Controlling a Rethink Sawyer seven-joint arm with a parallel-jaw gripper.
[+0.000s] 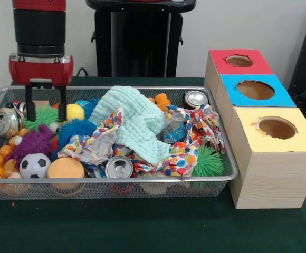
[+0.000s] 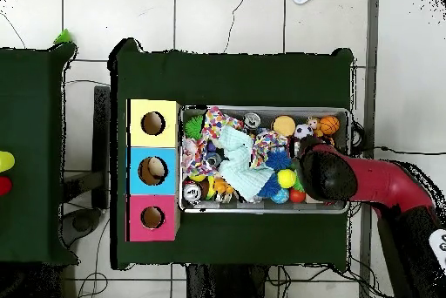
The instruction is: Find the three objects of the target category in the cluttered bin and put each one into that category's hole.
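Note:
The wire mesh bin is full of clutter; it also shows in the overhead view. My gripper hangs over the bin's left end in the front view, open and empty, its fingers either side of a green spiky ball. A yellow rounded toy lies just beside the right finger. An orange toy peeks out at the back by a can. I cannot tell whether either is plush. The red-surround hole is on the farthest box; it also shows in the overhead view.
A mint cloth and a spotted cloth cover the bin's middle. Cans, a soccer ball, a purple spiky toy and an orange ball lie around. The blue hole and yellow hole adjoin. The arm covers the bin's end.

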